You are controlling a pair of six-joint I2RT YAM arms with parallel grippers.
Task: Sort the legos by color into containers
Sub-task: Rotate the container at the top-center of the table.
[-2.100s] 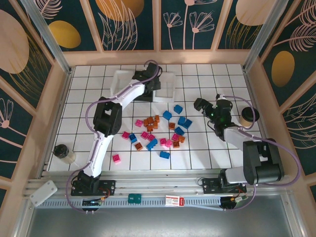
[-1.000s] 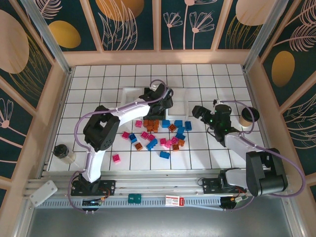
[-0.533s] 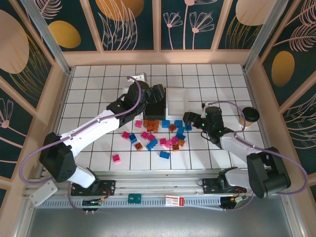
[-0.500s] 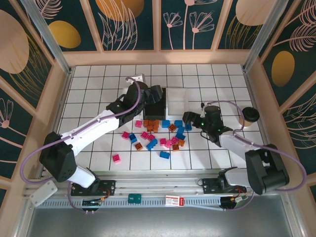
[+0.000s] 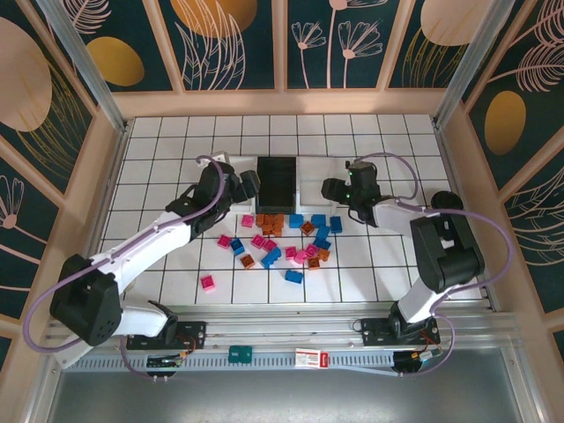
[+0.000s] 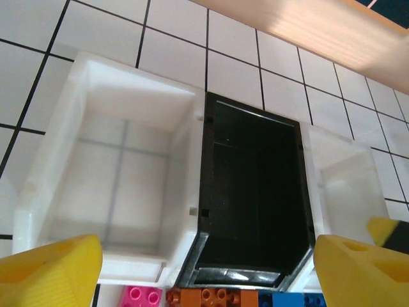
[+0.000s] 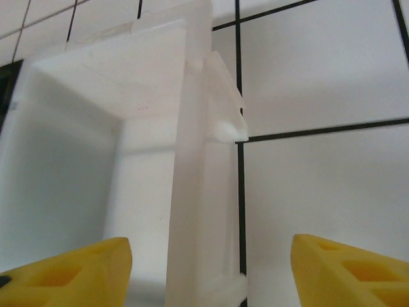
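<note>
Seen from above, the containers stand in a row at the middle of the tiled table [image 5: 150, 150], the black container [image 5: 277, 181] in the centre. The legos [image 5: 284, 236] lie scattered on the tiles just in front of them, and one pink lego [image 5: 208, 283] sits well apart to the near left. The left gripper [image 5: 244, 185] is at the black container's left side and the right gripper [image 5: 334, 189] is at the right white container [image 5: 312, 176]. In the left wrist view, the yellow fingertips [image 6: 51, 268] are spread wide with nothing between them, in front of the left white container [image 6: 115, 185] and the black one. Pink, orange and blue legos lie just beside the near walls. In the right wrist view, the jaws stand apart across the white container's side wall, one finger inside and one outside, and neither presses on it.
</note>
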